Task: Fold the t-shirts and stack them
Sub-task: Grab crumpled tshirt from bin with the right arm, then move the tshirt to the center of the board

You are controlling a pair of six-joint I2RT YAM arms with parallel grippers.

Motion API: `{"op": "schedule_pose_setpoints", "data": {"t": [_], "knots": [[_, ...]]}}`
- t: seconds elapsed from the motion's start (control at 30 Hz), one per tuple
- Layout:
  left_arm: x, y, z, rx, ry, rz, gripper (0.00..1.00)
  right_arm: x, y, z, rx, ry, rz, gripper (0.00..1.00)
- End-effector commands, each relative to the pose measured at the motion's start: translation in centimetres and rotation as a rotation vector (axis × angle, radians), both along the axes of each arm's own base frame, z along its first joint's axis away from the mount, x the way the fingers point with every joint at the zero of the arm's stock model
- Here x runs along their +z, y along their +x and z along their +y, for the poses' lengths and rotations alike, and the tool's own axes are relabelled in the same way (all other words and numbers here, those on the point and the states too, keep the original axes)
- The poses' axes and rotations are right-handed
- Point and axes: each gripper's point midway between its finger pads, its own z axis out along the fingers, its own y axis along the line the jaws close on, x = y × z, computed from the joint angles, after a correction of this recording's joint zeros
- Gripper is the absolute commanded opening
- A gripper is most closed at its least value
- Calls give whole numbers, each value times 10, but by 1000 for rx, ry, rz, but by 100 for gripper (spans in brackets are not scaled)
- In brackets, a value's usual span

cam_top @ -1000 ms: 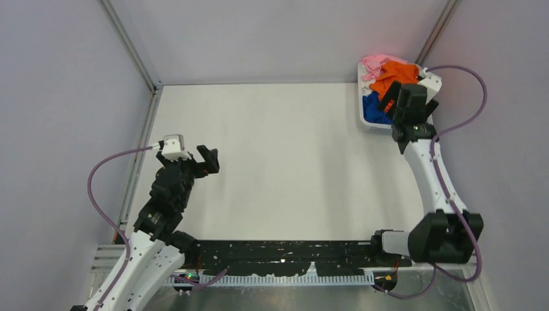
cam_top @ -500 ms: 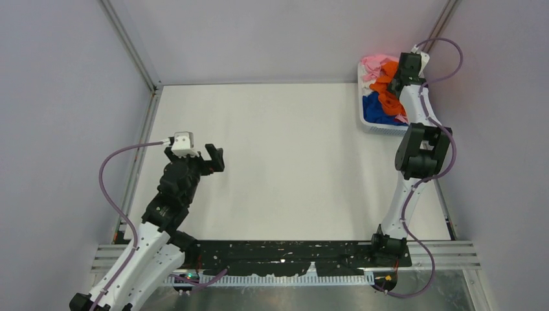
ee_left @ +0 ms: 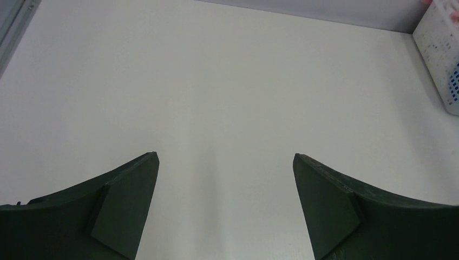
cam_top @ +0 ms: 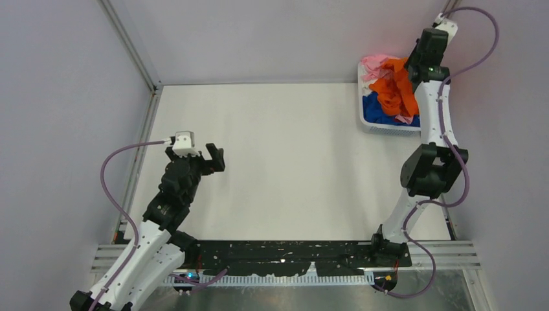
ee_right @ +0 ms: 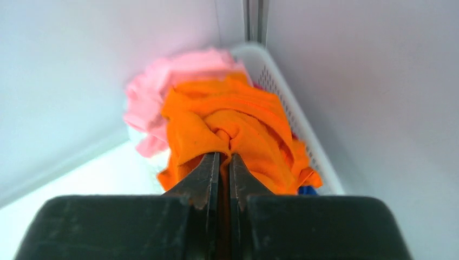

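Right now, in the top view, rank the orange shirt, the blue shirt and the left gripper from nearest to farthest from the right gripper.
1. Orange shirt: clamped in the right gripper, over the basket.
2. Blue shirt: lower down, at the basket's near end.
3. Left gripper: far across the table, on the left.

In the right wrist view, the tips of the right pincer are buried in a fold of the orange t-shirt. Only a sliver of the blue t-shirt is left uncovered beneath it. The basket is largely masked by cloth. From above, its right side is covered by the right arm. In the left wrist view, the basket is cut off at the right edge and the left pincer is cropped at the bottom.
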Motion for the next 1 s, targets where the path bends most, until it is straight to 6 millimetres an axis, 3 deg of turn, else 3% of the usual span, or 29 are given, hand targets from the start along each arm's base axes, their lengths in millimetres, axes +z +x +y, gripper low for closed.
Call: {"op": "schedule_pose_setpoints", "data": {"t": [0.0,0.03,0.13,0.17,0.27,0.3,0.43,0.5,0.63,0.7,0.8,0.9,0.97], "knots": [[23,0,-5,-16,-59,-72,100,201,-66,18,69,-134,-420,5],[22,0,-5,-18,-61,-70,100,210,-72,23,89,-133,-444,5],[22,0,-7,-20,-73,-71,100,254,-104,67,290,-113,-563,5],[22,0,-7,-23,-75,-71,100,261,-110,86,386,-100,-583,5],[22,0,-8,-21,-94,-67,100,289,-148,137,598,-30,-666,5],[21,-1,-9,-23,-101,-66,100,298,-167,162,728,-13,-690,5],[20,-3,-7,-15,-117,-72,100,317,-225,239,1053,65,-745,5],[20,-4,-3,5,-130,-76,100,320,-261,291,1235,99,-765,5],[20,-9,8,66,-152,-62,100,318,-311,353,1484,117,-793,5],[21,-13,16,107,-165,-49,100,315,-321,370,1545,128,-792,5],[24,-21,23,141,-195,-37,100,307,-316,382,1556,146,-769,5],[28,-27,24,140,-227,-54,100,291,-303,379,1496,144,-724,5],[29,-29,25,138,-240,-66,100,266,-287,370,1393,147,-661,5]]}}
